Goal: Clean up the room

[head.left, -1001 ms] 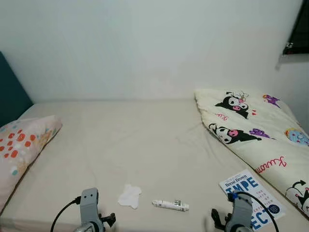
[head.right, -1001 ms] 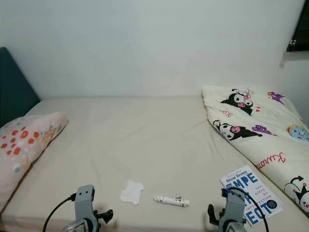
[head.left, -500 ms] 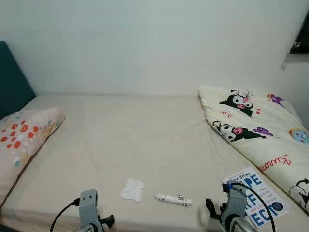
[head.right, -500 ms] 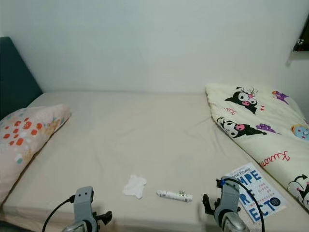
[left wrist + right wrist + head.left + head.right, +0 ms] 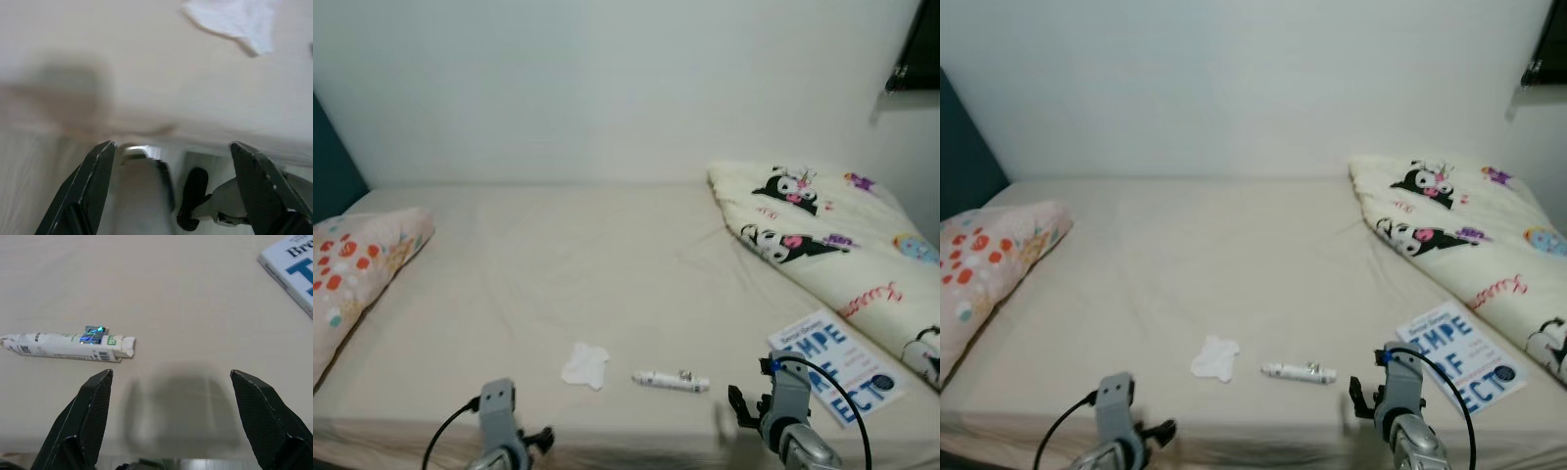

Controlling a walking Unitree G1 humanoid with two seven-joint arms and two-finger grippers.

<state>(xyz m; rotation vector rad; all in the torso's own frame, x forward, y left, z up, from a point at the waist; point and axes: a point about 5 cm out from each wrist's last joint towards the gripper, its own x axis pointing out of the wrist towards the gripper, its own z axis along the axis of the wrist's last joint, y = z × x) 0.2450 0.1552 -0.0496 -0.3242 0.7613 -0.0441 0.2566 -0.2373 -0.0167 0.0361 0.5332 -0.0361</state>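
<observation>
On the bed (image 5: 558, 274), a crumpled tissue (image 5: 584, 364) lies just beside a white tube (image 5: 671, 381), with a book (image 5: 836, 366) near the cartoon-print blanket (image 5: 822, 235). The right gripper (image 5: 171, 431) hovers spread wide near the tube; the left gripper (image 5: 171, 196), also released, hangs at the mattress edge.

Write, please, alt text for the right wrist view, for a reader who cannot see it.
The right end effector hovers open over a beige bedsheet, its two black fingers spread wide. A small white squeezed tube with a shiny label lies on the sheet just beyond one finger, and the corner of a white book with blue letters lies farther off.
</observation>
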